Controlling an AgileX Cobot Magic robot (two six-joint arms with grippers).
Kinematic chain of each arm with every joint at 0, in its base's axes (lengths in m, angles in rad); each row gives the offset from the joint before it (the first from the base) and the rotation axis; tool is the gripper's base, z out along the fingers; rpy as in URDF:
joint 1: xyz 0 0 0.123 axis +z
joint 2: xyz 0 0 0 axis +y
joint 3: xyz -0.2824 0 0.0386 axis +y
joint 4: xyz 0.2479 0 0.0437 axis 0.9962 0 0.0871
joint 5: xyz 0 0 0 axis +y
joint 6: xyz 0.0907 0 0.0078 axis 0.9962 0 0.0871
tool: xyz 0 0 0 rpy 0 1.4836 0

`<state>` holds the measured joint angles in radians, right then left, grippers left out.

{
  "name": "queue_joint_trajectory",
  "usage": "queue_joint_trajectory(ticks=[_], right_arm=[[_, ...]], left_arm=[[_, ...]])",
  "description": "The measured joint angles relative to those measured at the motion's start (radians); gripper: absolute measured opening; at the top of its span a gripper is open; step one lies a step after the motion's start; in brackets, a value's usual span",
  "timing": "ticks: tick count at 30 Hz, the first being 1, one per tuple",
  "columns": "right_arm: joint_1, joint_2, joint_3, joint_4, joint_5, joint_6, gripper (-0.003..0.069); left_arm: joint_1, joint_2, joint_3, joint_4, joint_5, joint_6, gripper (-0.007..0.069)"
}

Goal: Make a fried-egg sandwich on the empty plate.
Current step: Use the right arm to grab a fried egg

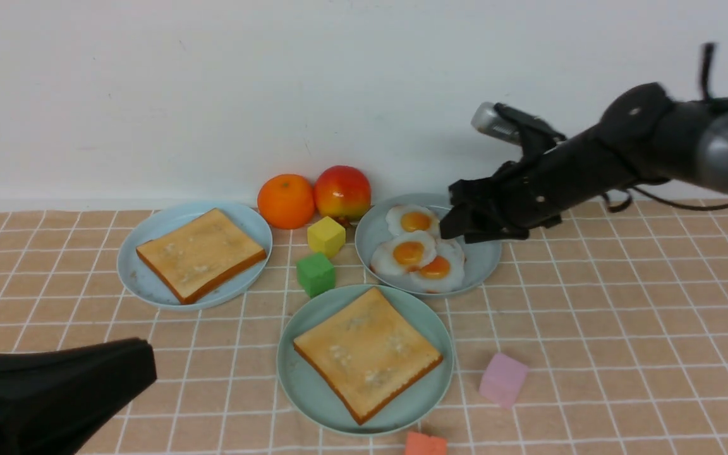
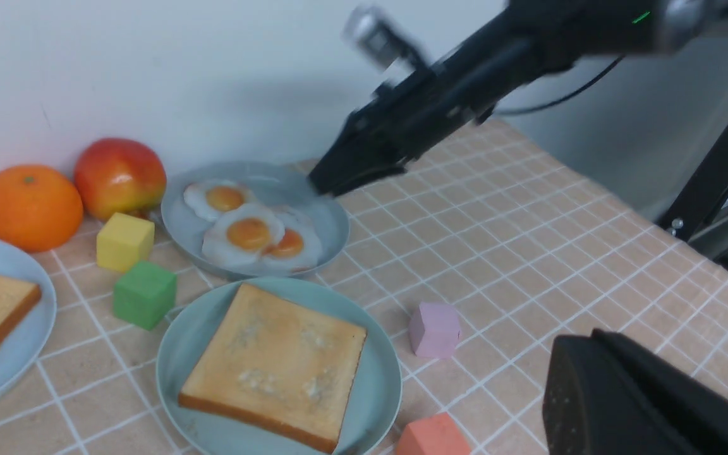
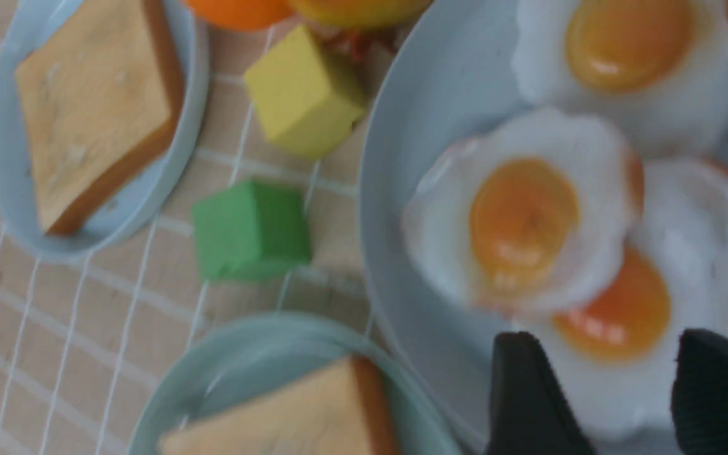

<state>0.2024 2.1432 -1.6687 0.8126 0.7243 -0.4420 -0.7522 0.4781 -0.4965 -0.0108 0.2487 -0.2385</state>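
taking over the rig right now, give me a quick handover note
Grippers: left gripper shut, raised at the near left. right gripper open, holding nothing, hovering over the grey-blue plate with three fried eggs.
Done: one toast lies on the mint-green plate.
Left: lay one egg on that toast, then top it with the second toast, now on the pale blue plate.
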Motion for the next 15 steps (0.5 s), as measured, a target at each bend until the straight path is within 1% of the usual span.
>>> queue_joint_trajectory(ticks=[4,10,15], right_arm=[[-0.001,0.105,-0.109,0.010,0.000,0.002,0.0380],[-0.001,0.187,-0.194,0.039,-0.001,0.004,0.0385],[0.004,0.225,-0.214,0.099,-0.012,0.003,0.0385]], left_arm=[[0.000,0.000,0.000,0.000,0.000,-0.001,-0.0013],[0.000,0.000,0.000,-0.001,-0.001,-0.003,-0.0013],[0.000,0.000,0.000,-0.003,-0.003,-0.003,-0.0013]])
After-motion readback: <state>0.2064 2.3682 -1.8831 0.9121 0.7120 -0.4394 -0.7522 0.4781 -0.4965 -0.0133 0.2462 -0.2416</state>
